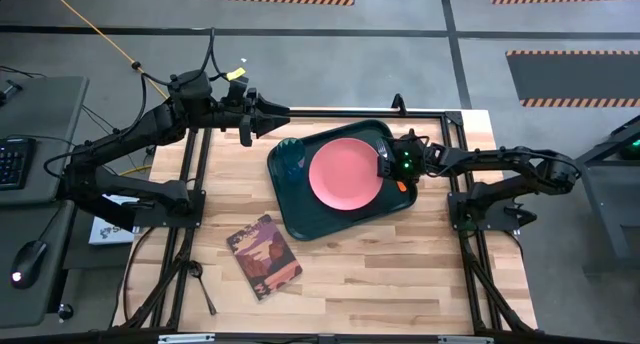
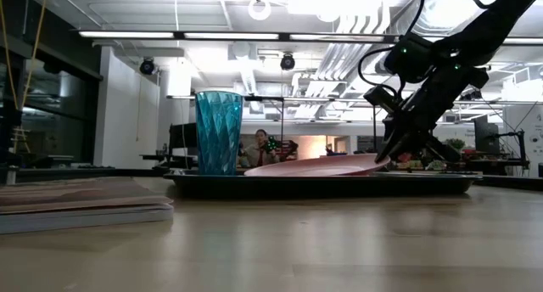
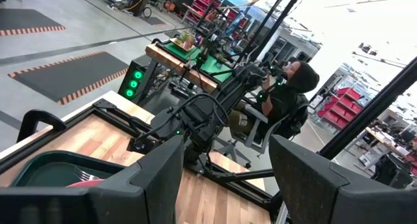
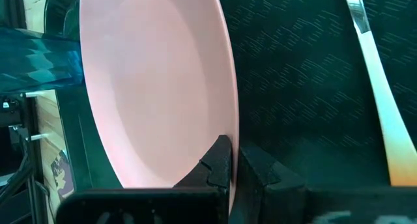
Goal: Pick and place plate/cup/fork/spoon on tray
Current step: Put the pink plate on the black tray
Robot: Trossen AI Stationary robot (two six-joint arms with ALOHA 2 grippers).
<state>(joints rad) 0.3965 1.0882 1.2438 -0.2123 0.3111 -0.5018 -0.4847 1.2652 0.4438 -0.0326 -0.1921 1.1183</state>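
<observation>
Right gripper pinched shut on plate rim over tray; no legible writing.

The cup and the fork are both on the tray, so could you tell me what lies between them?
The plate lies between the cup and the fork, clearest in the high view.

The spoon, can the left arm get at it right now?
Probably yes: the spoon lies alone on the table's left front corner, nothing over it, and the open left gripper holds nothing.

book — lying flat on table | person — seated beyond
</observation>
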